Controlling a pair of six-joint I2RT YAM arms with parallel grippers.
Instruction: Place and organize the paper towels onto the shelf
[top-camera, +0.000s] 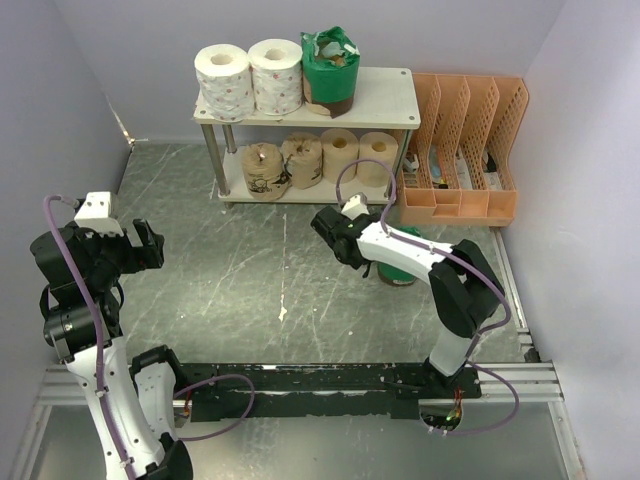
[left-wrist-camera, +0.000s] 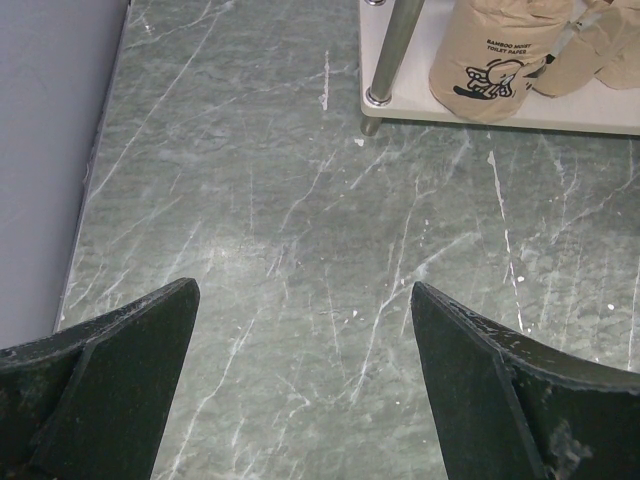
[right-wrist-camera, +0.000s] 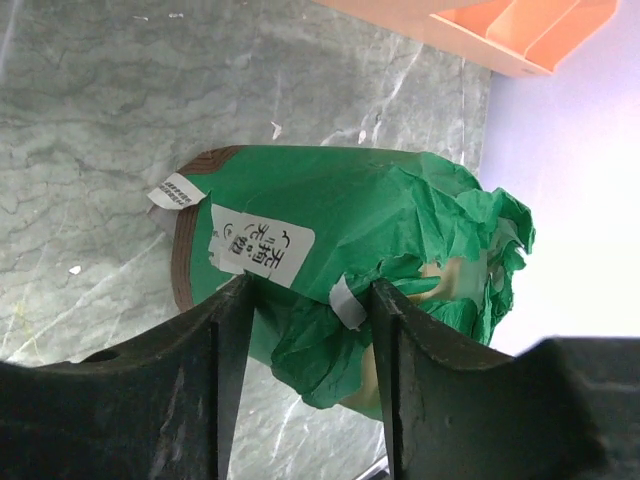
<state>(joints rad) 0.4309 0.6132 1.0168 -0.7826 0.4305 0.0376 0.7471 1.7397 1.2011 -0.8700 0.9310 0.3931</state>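
Observation:
The shelf stands at the back. Its top board holds two white rolls and one green-wrapped roll. Its lower board holds several tan rolls; the leftmost one has a printed label and also shows in the left wrist view. A second green-wrapped roll lies on the table under my right arm. My right gripper is closing on the crumpled wrapper of this roll. My left gripper is open and empty over bare table at the left.
An orange perforated file rack stands right of the shelf; its edge shows in the right wrist view. Walls close the left, back and right sides. A metal rail runs along the near edge.

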